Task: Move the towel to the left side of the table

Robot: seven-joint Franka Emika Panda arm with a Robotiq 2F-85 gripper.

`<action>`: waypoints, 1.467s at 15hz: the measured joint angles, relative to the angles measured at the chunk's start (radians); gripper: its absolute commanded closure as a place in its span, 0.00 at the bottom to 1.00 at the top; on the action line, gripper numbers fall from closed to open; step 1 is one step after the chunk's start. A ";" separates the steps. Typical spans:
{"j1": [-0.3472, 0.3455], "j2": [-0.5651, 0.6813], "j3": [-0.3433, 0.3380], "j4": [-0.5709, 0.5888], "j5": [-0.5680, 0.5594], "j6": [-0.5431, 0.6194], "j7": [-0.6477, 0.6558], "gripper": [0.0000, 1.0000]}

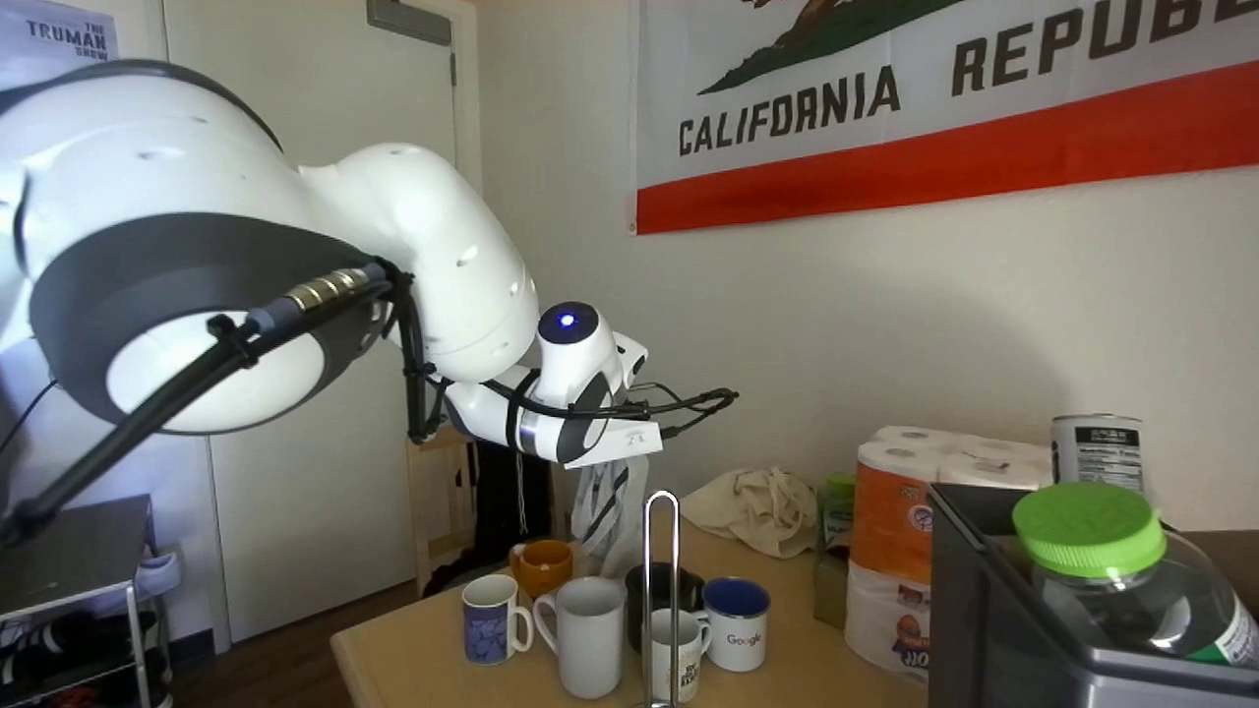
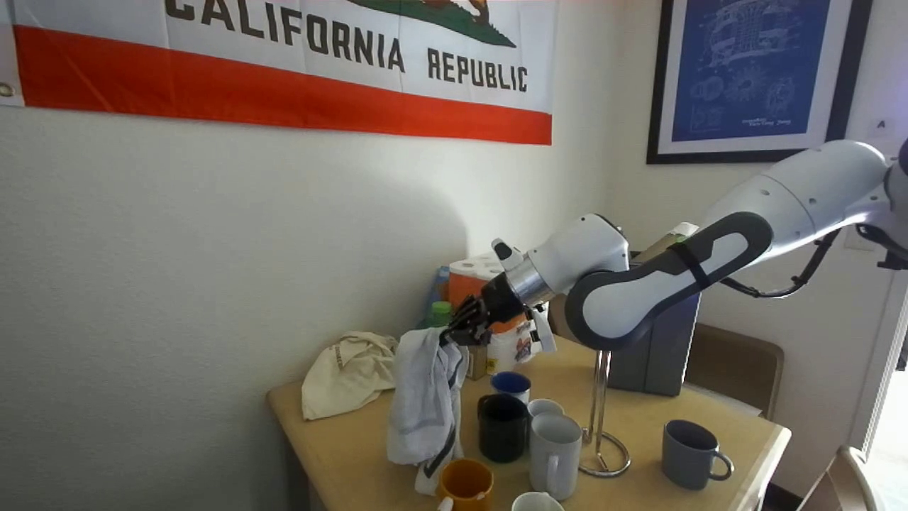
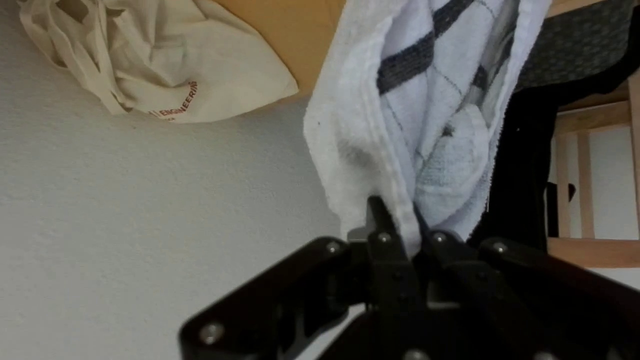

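Because the tool (image 3: 398, 208) pinches a fold of cloth, the towel (image 2: 423, 401) hangs directly beneath it, over the worktop (image 2: 356, 453). The step in hand is judged to be the carry toward the left, with release not yet made. Good execution keeps the pinch firm and lifts the hem clear of the orange mug (image 2: 466, 485) and the black mug (image 2: 504, 429), both below the tool; the cloth is then lowered until it rests, and the tool opens fully before backing away. Farther ahead of the tool, past the towel, the canvas bag (image 2: 349, 376) calls for clearance.

Hidden or uncertain: cloth masks part of the pinch; the orange mug overlaps the hem in an exterior view, so contact with mug or worktop cannot be told; the wrist view cuts off the towel's lower end; whose left is meant is unclear.
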 measured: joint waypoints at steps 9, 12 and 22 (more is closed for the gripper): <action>-0.036 0.022 0.044 0.001 0.000 -0.069 -0.002 0.22; -0.057 0.031 0.061 0.007 0.000 -0.069 -0.002 0.00; -0.168 0.030 0.187 0.060 0.000 -0.092 -0.002 0.00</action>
